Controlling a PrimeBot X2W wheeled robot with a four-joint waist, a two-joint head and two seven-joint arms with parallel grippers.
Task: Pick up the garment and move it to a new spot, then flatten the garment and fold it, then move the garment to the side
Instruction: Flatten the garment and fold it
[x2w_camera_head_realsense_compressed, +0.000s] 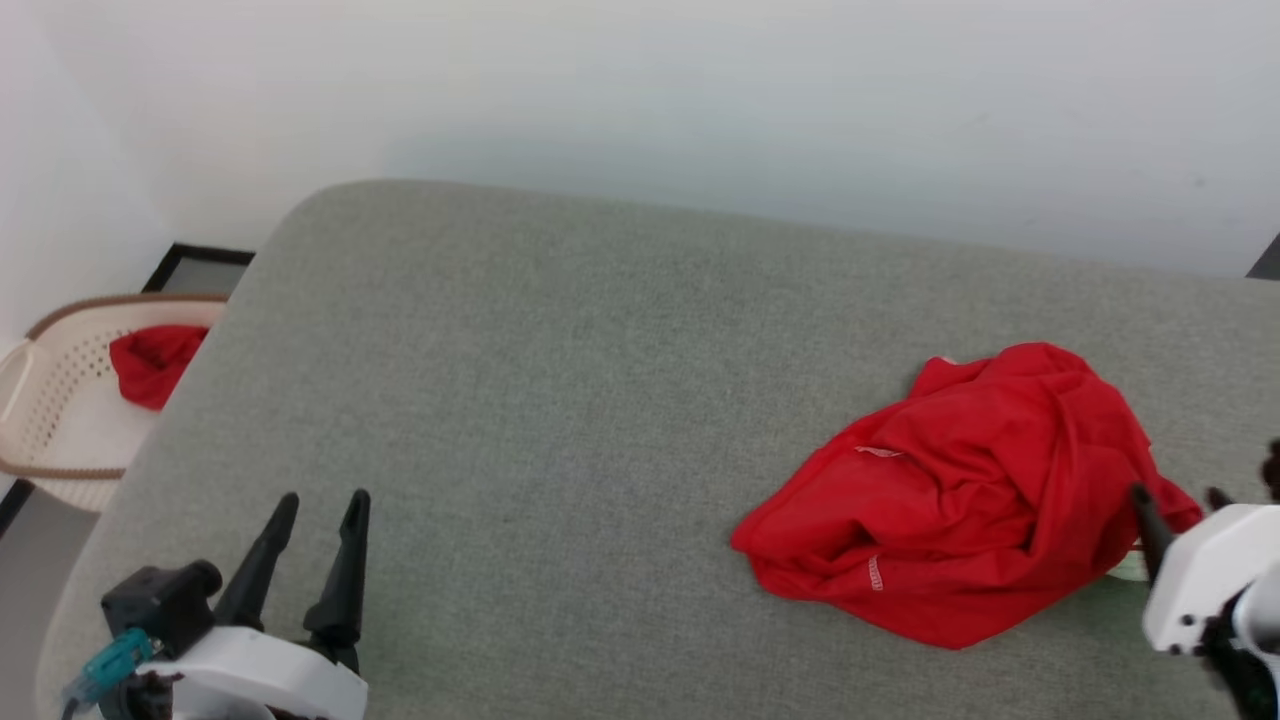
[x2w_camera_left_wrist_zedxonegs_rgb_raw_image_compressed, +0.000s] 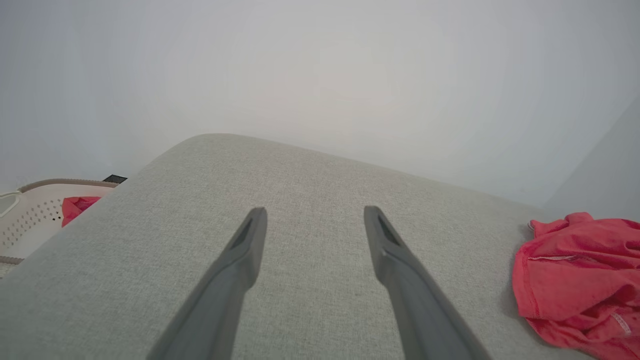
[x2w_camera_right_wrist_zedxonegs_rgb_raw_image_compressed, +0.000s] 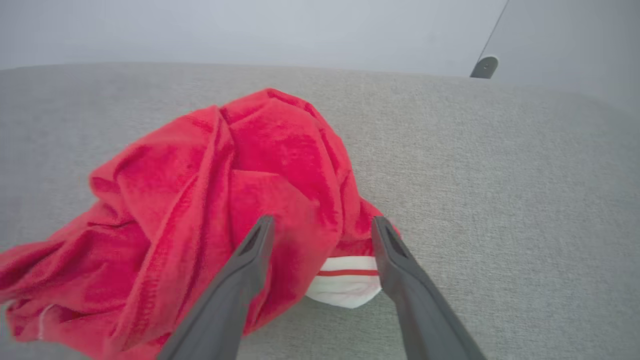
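In the head view, you see the garment (x2w_camera_head_realsense_compressed: 960, 490) lying in a crumpled red heap on the grey table (x2w_camera_head_realsense_compressed: 560, 330), at about 4 o'clock from the middle. Your right pincer (x2w_camera_head_realsense_compressed: 1177, 493) comes in from the 4 o'clock corner. Its two dark tips sit right at the heap's right edge. From this pincer the heap spreads out toward 10 o'clock. Your left pincer (x2w_camera_head_realsense_compressed: 325, 497) is at 7 o'clock, well apart from the garment. Its two fingers are spread and nothing is between them. Off the table at 9 o'clock stands a pale basket (x2w_camera_head_realsense_compressed: 60, 400) with a small red cloth (x2w_camera_head_realsense_compressed: 150, 362) in it.

In the left wrist view, the left pincer (x2w_camera_left_wrist_zedxonegs_rgb_raw_image_compressed: 315, 210) is wide over bare table. The garment (x2w_camera_left_wrist_zedxonegs_rgb_raw_image_compressed: 575, 280) lies at 4 o'clock, far from the fingers. The basket (x2w_camera_left_wrist_zedxonegs_rgb_raw_image_compressed: 30, 220) is at 9 o'clock.

In the right wrist view, the right pincer (x2w_camera_right_wrist_zedxonegs_rgb_raw_image_compressed: 322, 220) is wide. The garment (x2w_camera_right_wrist_zedxonegs_rgb_raw_image_compressed: 225, 175) lies under and between its fingers and runs off toward 8 o'clock. The left finger crosses over the red cloth. A white sleeve end (x2w_camera_right_wrist_zedxonegs_rgb_raw_image_compressed: 345, 287) with a red stripe pokes out between the two fingers, just beside the right one. The fingers do not pinch the cloth.
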